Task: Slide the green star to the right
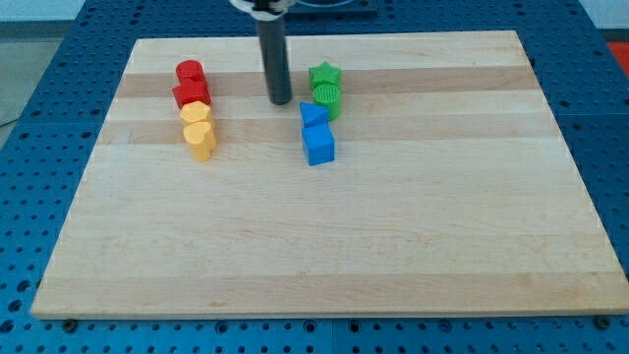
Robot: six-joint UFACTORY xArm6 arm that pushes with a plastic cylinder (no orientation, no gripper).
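The green star sits near the top middle of the wooden board. A green round block touches it just below. My tip is the lower end of the dark rod, standing left of the green star and the green round block, a short gap away from both. Two blue blocks, one above the other, lie right below the green pair.
At the view's left stand two red blocks, one above the other, and below them two yellow blocks, the upper and the lower, in one column. The board's edge lies on a blue perforated table.
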